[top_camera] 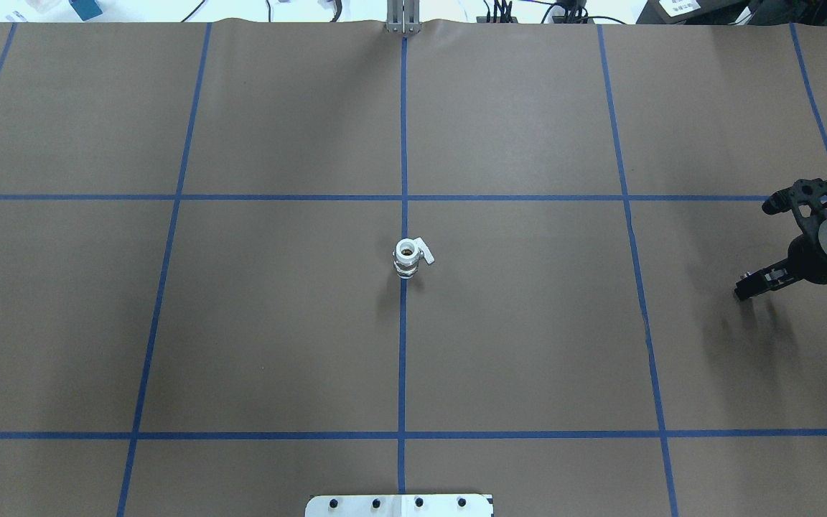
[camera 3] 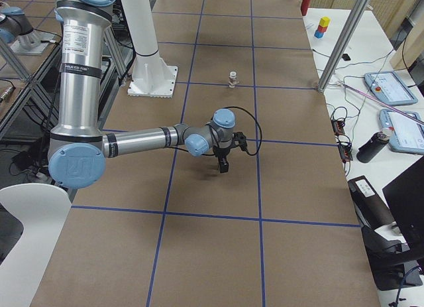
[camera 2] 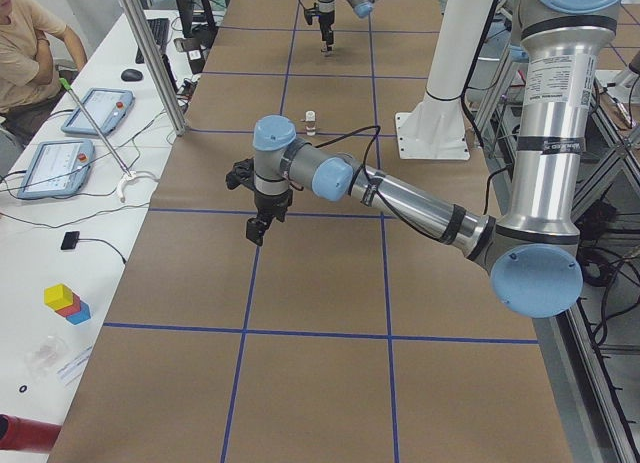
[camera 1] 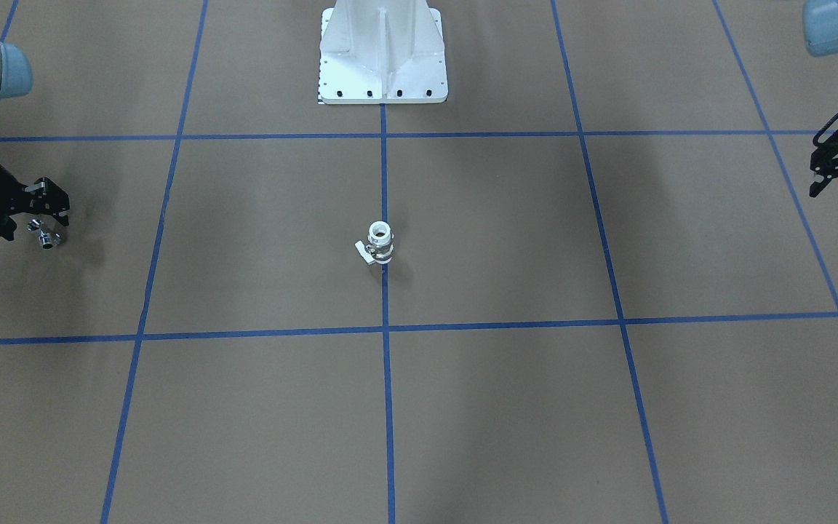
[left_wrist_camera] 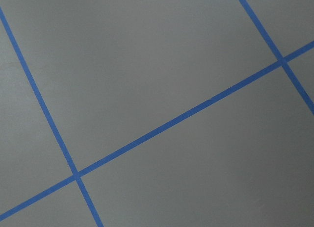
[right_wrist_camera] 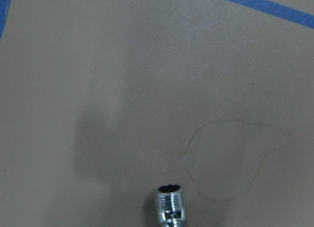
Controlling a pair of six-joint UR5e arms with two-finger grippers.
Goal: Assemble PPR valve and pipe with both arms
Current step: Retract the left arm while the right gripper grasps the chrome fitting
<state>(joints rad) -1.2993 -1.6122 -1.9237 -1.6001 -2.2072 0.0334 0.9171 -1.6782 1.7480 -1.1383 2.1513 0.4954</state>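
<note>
The shiny chrome bent pipe (camera 1: 46, 236) is not yet gripped, the right end effector (camera 1: 48, 222) just closing on it; the white cylindrical plastic PPR valve (camera 1: 380, 244), well apart from the left end effector (camera 1: 820, 182) (open), is not yet grasped or joined.

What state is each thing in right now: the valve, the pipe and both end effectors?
PPR valve: upright on the table, open end up, untouched, not joined.
pipe: not yet gripped by the right end effector, far from the PPR valve.
right end effector: open, starting to close on the pipe.
left end effector: nothing seen in it; open.
</note>
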